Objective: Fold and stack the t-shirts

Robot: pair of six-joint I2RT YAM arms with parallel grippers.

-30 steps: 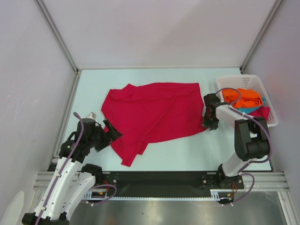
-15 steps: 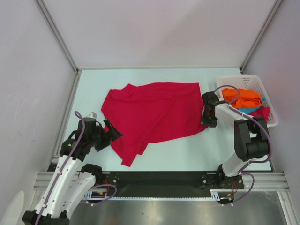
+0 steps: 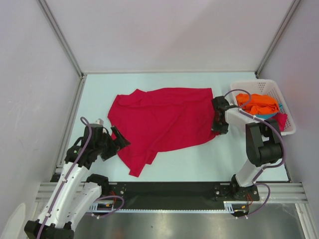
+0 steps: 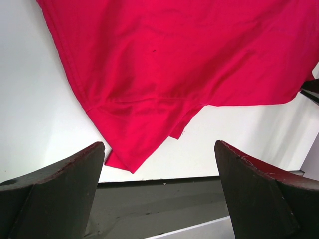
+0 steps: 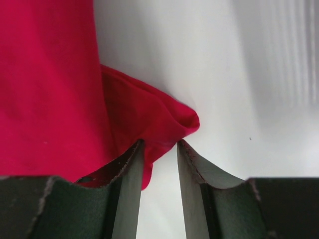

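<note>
A crimson red t-shirt (image 3: 164, 119) (image 4: 189, 55) (image 5: 50, 89) lies spread and rumpled in the middle of the table. My right gripper (image 3: 219, 127) (image 5: 159, 143) is at the shirt's right edge, pointing down. Its jaws stand a little apart with a bunched fold of the red cloth at their tips and bare table showing between them. My left gripper (image 3: 115, 144) (image 4: 159, 147) hovers wide open just off the shirt's lower left edge, holding nothing. An orange t-shirt (image 3: 256, 103) and a teal one (image 3: 266, 116) lie crumpled in the basket.
The white slatted basket (image 3: 259, 82) stands at the right edge of the table, with a bit of red cloth (image 3: 281, 119) at its near corner. The black front rail (image 3: 169, 188) runs along the near edge, and metal frame posts stand at the back corners.
My right gripper has crept slightly up and left along the shirt's right edge. The left arm and the shirt have barely moved.
</note>
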